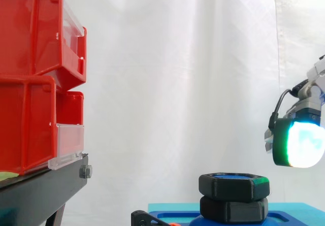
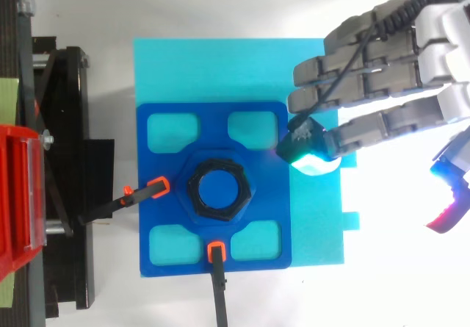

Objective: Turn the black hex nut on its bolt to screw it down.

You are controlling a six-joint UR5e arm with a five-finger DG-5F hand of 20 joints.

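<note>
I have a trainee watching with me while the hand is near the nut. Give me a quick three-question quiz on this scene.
1. True or false: the hand is gripping the nut.
2. In the top view, on which side of the nut is the hand? A) left B) right C) directly over it
3. Fill in: ___ orange-tipped clamps touch the blue plate.
Key: 1 false, its fingers are straight and clear of the nut; 2 B; 3 two.

Shows a chunky matte black plastic hex nut point(image 1: 234, 186) sitting level at the top of an upright blue bolt point(image 2: 218, 192). Stands just above a second black hexagonal piece point(image 1: 234, 209), mid-way on a dark blue square plate point(image 2: 169, 162).
</note>
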